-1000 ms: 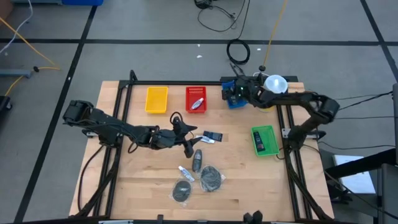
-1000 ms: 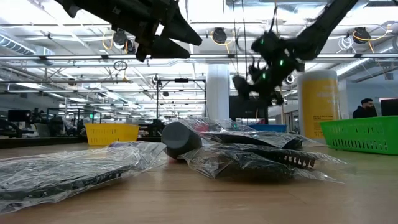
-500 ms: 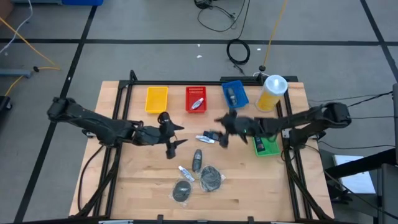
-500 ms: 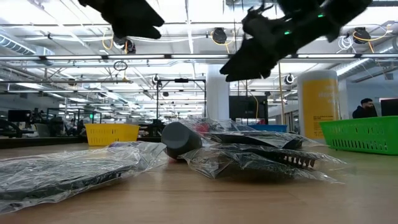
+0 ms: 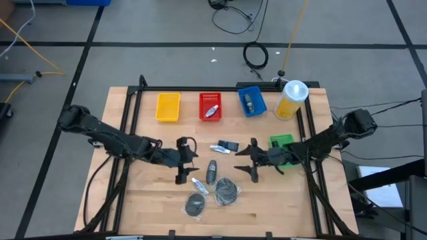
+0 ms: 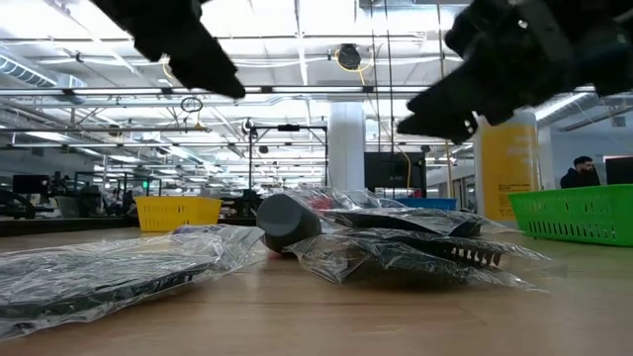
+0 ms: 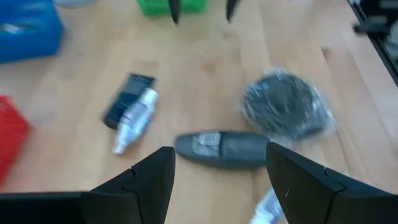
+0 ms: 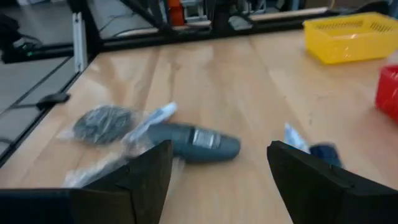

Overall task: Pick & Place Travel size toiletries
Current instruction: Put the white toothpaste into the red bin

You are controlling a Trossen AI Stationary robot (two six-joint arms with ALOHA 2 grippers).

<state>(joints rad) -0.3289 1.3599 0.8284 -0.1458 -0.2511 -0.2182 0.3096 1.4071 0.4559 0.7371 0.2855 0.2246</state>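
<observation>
At the centre of the wooden table (image 5: 147, 200), seen from above, the left gripper (image 5: 181, 160) hovers with fingers spread, at nine o'clock from a dark grey bottle (image 5: 212, 171). The right gripper (image 5: 251, 160), also spread and empty, hangs at three o'clock from that bottle. A white tube (image 5: 199, 185) lies close to the bottle at its seven o'clock. Two bagged round pucks (image 5: 227, 191) sit toward six o'clock. A small tube and dark packet (image 5: 225, 147) lie at twelve o'clock, between the grippers.
</observation>
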